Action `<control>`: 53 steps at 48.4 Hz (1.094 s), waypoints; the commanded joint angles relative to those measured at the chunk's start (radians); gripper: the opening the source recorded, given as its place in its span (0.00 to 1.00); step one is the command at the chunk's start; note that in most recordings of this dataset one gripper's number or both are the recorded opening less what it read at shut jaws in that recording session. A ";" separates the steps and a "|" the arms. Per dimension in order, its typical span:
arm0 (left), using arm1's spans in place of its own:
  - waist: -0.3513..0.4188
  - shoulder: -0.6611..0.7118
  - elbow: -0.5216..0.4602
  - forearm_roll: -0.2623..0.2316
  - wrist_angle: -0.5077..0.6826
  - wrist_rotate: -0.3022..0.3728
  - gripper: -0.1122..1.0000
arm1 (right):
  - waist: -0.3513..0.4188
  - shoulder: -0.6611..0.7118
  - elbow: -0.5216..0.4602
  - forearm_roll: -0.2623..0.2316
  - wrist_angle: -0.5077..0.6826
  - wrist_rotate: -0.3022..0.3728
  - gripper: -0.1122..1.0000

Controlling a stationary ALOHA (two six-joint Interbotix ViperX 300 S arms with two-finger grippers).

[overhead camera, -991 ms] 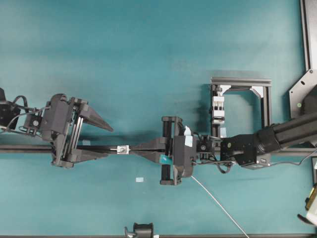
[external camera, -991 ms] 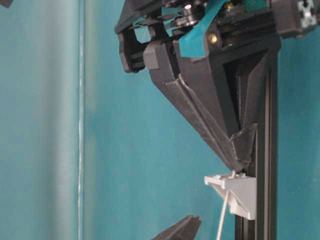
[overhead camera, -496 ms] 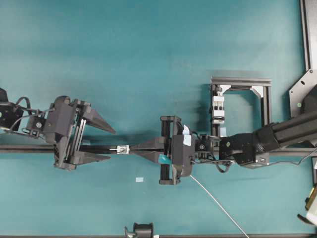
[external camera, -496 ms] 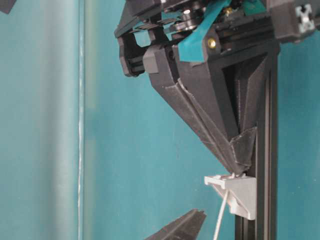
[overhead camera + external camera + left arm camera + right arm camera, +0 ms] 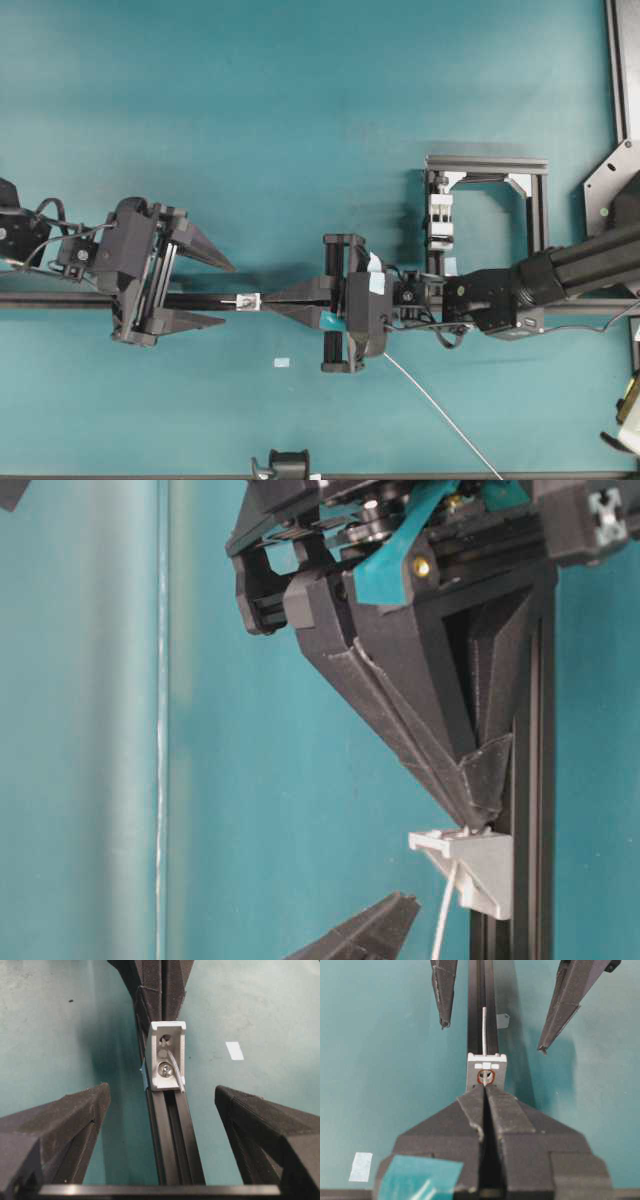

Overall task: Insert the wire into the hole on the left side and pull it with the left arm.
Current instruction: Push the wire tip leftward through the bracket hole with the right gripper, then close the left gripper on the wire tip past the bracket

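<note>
The small white-silver block (image 5: 247, 301) sits on the black rail (image 5: 60, 299). Its hole (image 5: 165, 1038) has the thin grey wire (image 5: 173, 1068) coming through it toward the left arm. The wire's straight tip (image 5: 484, 1030) sticks out past the block (image 5: 486, 1066). My right gripper (image 5: 266, 300), marked with teal tape, is shut on the wire, with its tips right against the block (image 5: 475, 870). The rest of the wire (image 5: 440, 415) trails off behind it. My left gripper (image 5: 228, 295) is open, one finger (image 5: 75, 1125) on each side of the rail, just short of the tip.
A pale tape rectangle (image 5: 281, 362) lies below the block. A black frame with a taller white clamp block (image 5: 440, 215) stands at the right. More black framing (image 5: 620, 80) runs along the right edge. A black clip (image 5: 285, 463) sits at the bottom edge.
My left gripper has crept slightly closer to the block, still open. The right gripper has stayed against the block, still shut on the wire.
</note>
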 commanded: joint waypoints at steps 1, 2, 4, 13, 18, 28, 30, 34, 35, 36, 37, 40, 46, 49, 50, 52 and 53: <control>-0.005 -0.011 -0.012 0.002 -0.003 0.000 0.71 | -0.005 -0.043 -0.012 -0.003 -0.003 -0.005 0.11; -0.005 -0.011 -0.012 0.002 -0.005 0.000 0.71 | -0.005 -0.043 -0.012 -0.003 -0.003 -0.005 0.11; -0.006 -0.011 -0.012 0.002 -0.003 0.000 0.71 | -0.006 -0.046 -0.011 -0.003 -0.003 -0.006 0.11; -0.006 -0.011 -0.012 0.002 -0.005 0.000 0.71 | -0.005 -0.048 -0.011 -0.003 -0.002 -0.011 0.11; -0.005 -0.011 -0.012 0.002 -0.003 0.000 0.70 | -0.005 -0.048 -0.011 -0.003 0.002 -0.011 0.11; -0.006 -0.014 -0.014 0.002 -0.005 0.000 0.66 | -0.005 -0.046 -0.009 -0.003 0.002 -0.011 0.11; -0.006 -0.018 -0.015 0.002 -0.003 0.000 0.61 | -0.005 -0.048 -0.011 -0.002 0.002 -0.011 0.11; -0.006 -0.028 -0.017 0.002 -0.003 -0.003 0.47 | -0.005 -0.046 -0.009 -0.003 0.002 -0.011 0.11; -0.006 -0.031 -0.018 0.000 -0.003 -0.003 0.40 | -0.005 -0.046 -0.009 -0.002 0.002 -0.011 0.11; -0.006 -0.032 -0.020 0.002 -0.003 -0.006 0.35 | -0.005 -0.048 -0.009 -0.003 0.002 -0.011 0.11; -0.006 -0.034 -0.021 0.002 -0.005 -0.008 0.31 | -0.005 -0.048 -0.009 -0.003 0.002 -0.011 0.11; -0.006 -0.035 -0.029 0.002 -0.002 -0.012 0.19 | -0.005 -0.048 -0.008 -0.003 0.002 -0.011 0.11; -0.006 -0.029 -0.035 0.002 0.026 -0.025 0.05 | -0.005 -0.048 -0.008 -0.003 0.002 -0.011 0.11; -0.008 -0.028 -0.035 0.003 0.041 -0.031 0.02 | -0.005 -0.048 -0.008 -0.003 0.002 -0.011 0.11; -0.008 -0.028 -0.035 0.003 0.041 -0.034 0.01 | -0.005 -0.046 -0.008 -0.003 0.002 -0.011 0.11; -0.012 -0.029 -0.035 0.005 0.044 -0.035 0.01 | -0.005 -0.048 -0.008 -0.003 0.003 -0.011 0.11; -0.012 -0.029 -0.035 0.003 0.044 -0.035 0.01 | -0.005 -0.048 -0.008 -0.003 0.002 -0.011 0.11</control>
